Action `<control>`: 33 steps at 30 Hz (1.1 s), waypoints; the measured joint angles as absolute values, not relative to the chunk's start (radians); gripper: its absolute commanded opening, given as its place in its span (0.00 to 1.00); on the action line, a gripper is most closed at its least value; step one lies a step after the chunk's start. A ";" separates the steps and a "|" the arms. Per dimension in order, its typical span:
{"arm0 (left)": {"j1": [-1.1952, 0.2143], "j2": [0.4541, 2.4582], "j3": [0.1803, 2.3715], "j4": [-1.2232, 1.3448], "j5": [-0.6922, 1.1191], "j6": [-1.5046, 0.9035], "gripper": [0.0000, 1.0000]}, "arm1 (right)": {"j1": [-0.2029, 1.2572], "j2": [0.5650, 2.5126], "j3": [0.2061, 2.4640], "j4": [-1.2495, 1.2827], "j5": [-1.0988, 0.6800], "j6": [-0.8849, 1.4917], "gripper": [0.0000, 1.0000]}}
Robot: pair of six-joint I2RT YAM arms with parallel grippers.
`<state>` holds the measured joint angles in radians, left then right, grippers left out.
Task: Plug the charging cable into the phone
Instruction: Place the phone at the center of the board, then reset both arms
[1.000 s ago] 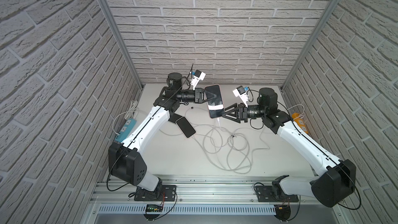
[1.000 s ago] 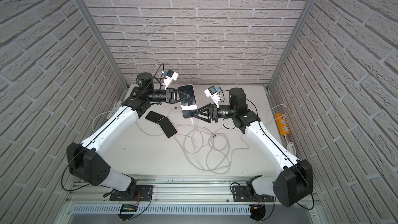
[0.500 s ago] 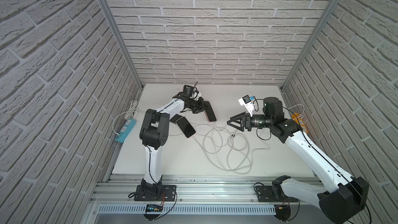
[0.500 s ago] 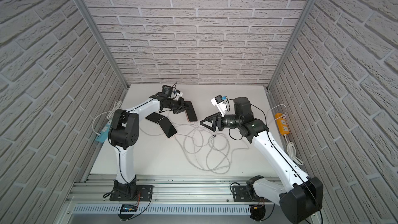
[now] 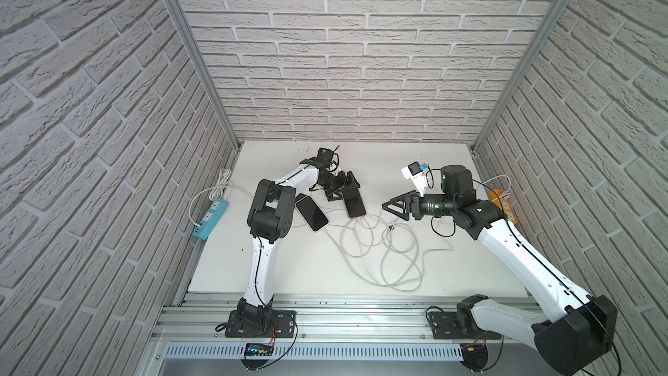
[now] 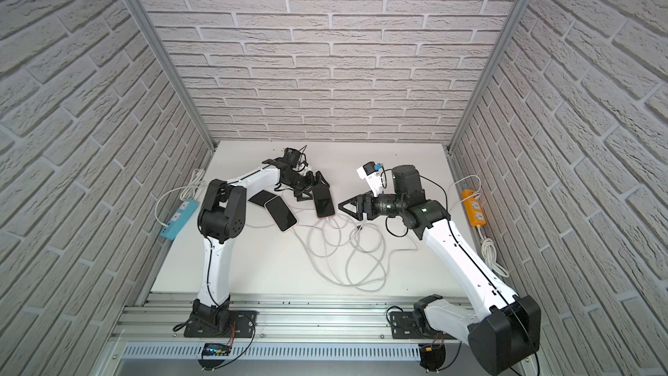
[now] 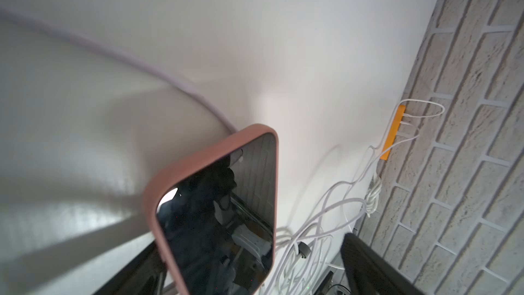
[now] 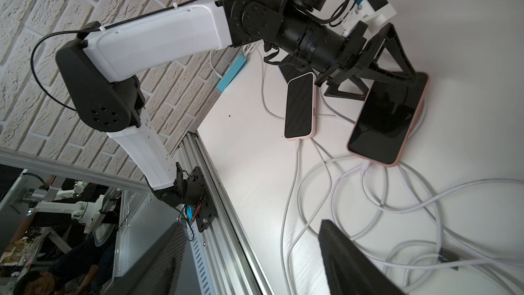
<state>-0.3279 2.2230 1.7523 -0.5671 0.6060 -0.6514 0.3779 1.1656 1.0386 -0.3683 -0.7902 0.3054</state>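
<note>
The phone (image 5: pixel 353 202) (image 6: pixel 323 202), dark-screened in a pink case, lies on the white table left of centre in both top views. A white charging cable (image 8: pixel 365 166) sits plugged into its near end and runs off into loose loops (image 5: pixel 383 247). My left gripper (image 5: pixel 346 189) (image 7: pixel 251 244) is open, its two fingers straddling the phone's far end with a gap on one side. To the right of the phone, above the cable loops, my right gripper (image 5: pixel 388 207) (image 8: pixel 252 231) is open with nothing between its fingers.
A second pink-cased phone (image 5: pixel 311 213) with its own cable lies left of the first, and a dark phone (image 6: pixel 260 197) is partly under it. A blue power strip (image 5: pixel 211 218) lies at the left wall and an orange one (image 6: pixel 476 211) at the right wall.
A second ago both arms held the phone in the air. The left arm has lowered it to the table and opened. The right gripper has drawn back to the right and opened wider.
</note>
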 measured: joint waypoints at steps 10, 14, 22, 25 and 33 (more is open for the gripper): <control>-0.306 1.684 1.513 -0.693 0.018 -0.496 0.98 | 0.330 1.180 1.094 -0.386 -0.397 0.303 0.86; -0.241 1.283 1.097 -0.420 -0.235 -0.434 0.98 | 0.280 1.170 1.007 -0.313 -0.098 0.303 0.87; -0.161 1.253 0.632 -0.052 -0.465 -0.323 0.98 | 0.215 1.117 0.554 -0.018 0.295 0.233 0.87; -0.126 1.272 0.577 0.067 -0.483 -0.268 0.98 | 0.188 1.145 0.438 0.141 0.367 0.209 0.87; 0.043 1.345 0.525 0.449 -0.366 -0.159 0.98 | 0.113 1.341 0.356 0.527 0.386 0.162 0.84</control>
